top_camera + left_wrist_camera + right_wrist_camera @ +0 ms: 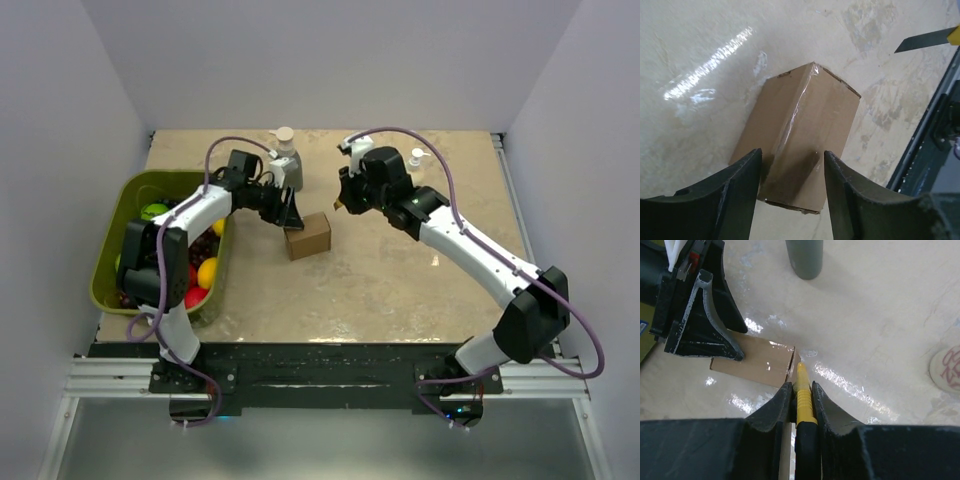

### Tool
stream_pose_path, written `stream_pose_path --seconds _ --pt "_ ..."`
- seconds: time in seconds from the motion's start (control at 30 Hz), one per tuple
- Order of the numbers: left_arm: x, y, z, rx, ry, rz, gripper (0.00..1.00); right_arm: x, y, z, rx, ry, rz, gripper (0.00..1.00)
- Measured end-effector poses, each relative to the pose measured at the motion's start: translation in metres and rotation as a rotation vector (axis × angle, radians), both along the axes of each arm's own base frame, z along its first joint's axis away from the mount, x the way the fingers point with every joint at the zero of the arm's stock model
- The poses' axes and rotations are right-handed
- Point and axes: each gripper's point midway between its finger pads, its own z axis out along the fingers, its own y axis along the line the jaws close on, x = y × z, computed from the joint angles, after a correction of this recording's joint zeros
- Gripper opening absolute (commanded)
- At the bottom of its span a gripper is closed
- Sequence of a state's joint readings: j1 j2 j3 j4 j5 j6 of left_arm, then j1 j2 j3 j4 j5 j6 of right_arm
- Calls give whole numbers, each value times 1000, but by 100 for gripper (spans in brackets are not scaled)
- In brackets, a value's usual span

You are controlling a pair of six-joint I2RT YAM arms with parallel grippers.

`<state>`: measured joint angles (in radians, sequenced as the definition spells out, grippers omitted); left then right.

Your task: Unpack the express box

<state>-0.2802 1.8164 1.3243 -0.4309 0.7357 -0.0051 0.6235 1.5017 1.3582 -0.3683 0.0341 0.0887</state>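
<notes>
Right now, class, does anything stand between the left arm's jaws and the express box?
Nothing visible does. The express box lies just beyond the open left jaws. The yellow cutter clamped in the right jaws sits at the box's other side, out of the path.

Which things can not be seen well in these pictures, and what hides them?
Inside of the small brown cardboard box: all views; it is closed.
Handle of the yellow utility knife: right wrist view; the right hand grips over it.
Round red-printed object: right wrist view; cut by the right edge.
Contents of the green plastic bin: top view; left arm covers part.
Whether the open left hand touches the box: left wrist view; unclear.
</notes>
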Motion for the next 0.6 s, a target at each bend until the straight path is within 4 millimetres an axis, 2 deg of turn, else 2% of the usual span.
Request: stream_pose_path --seconds 0.13,0.33,0.6 --pt "-13 -3 -13 -52 96 36 47 -6 6 -4 -7 8 0 0" --pt "-19 -6 -16 -141 192 124 43 -20 22 -9 -15 12 41 0" --pt "-22 -8 -16 -175 242 174 42 -16 23 -11 -28 -2 30 0"
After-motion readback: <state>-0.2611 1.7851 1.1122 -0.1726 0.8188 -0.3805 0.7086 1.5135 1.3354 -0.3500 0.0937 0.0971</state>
